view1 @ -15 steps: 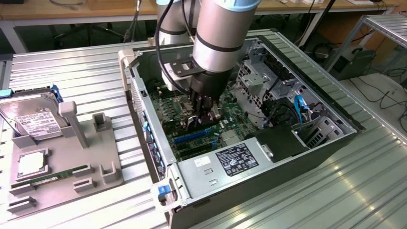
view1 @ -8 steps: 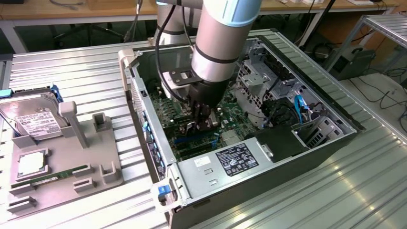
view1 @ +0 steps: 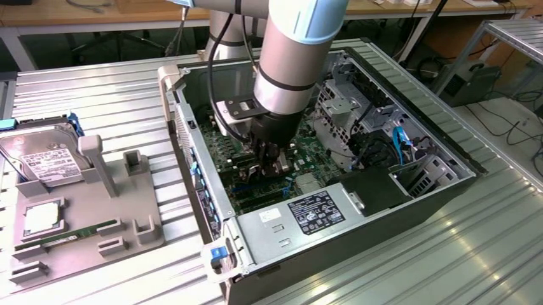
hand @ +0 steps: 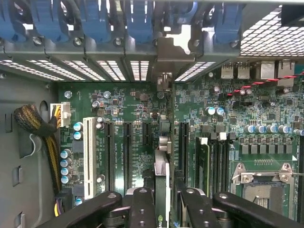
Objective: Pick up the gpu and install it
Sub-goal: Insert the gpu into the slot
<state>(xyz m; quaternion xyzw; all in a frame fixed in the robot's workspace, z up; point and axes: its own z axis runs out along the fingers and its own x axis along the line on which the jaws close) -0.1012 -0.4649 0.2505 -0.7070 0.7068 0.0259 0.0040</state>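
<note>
The gripper (hand: 161, 202) is down inside the open computer case (view1: 441, 190), its two black fingers (hand: 142, 209) closed part-way on the gpu (hand: 161, 190), which stands on edge between them. From the wrist camera the card shows as a thin strip, its long axis running straight away from the fingers toward the back wall of the case, with its silver bracket (hand: 173, 52) at the far end against the row of slot openings under the blue clips (hand: 137, 19). It sits in line with the long black slots (hand: 127, 152) on the green motherboard (hand: 266, 114); whether its edge is fully seated I cannot tell.

Room is tight: slots lie just beside the card on one side, and an upright memory stick (hand: 203, 161) and the processor socket (hand: 261, 185) on the other. A braided cable bundle (hand: 33, 121) hangs by the case wall, well apart.

In the exterior view the arm (view1: 293, 57) drops nearly straight down into the case, with the power supply (view1: 314, 213) near it. To that view's left, outside the case, a grey parts tray (view1: 127, 235) holds a hard drive (view1: 42, 155) and a green memory stick (view1: 68, 235).
</note>
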